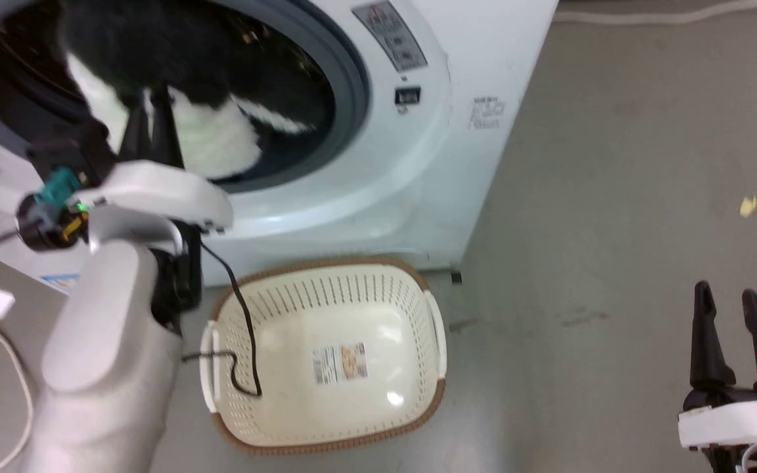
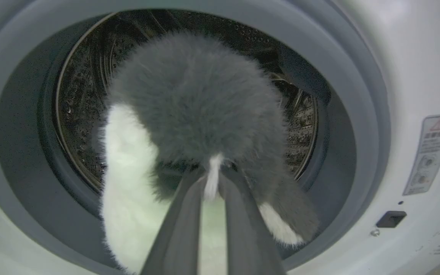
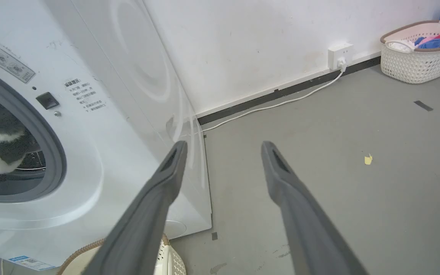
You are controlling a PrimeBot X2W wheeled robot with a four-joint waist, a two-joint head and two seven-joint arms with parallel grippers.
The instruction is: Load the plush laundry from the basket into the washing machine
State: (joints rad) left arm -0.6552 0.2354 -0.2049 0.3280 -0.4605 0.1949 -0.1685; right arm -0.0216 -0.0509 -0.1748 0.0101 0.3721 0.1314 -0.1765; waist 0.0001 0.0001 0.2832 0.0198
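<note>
Plush laundry, i.e. the fluffy black-and-white penguin soft toy (image 1: 221, 138), is found at the upper left of the head view, held up in the round grey-gasketed mouth of the big white front-loading washing machine (image 1: 418, 164). In the left wrist view it's pinched mid-frame by the left gripper (image 2: 212, 176), whose two long dark fingers are closed on a small tuft of white fur below the dark back. The white belly is hung over the gasket's lower lip toward the bottom left, so it can't be called fully inside the shiny perforated steel drum (image 2: 78, 114) yet. Handling-wise it'd be judged light, squashy and not fragile, but the pile is probably slippy and a thin pinch of fur could be pulled loose, so a thicker fold of body or a flipper would likely be the safer hold. Nothing else can be made out in the drum. No laundry is to be seen in the cream perforated oval plastic basket with the brown woven-look rim (image 1: 332, 264) at bottom centre of the head view: just a product label (image 1: 340, 363) on its floor, with a black cable (image 1: 247, 328) seen across it. The right gripper (image 1: 725, 293) is seen at the lower right, jaws spread wide, nothing held. At the upper right of the right wrist view, a white woven basket (image 3: 418, 63) is packed with coloured clothes.
</note>
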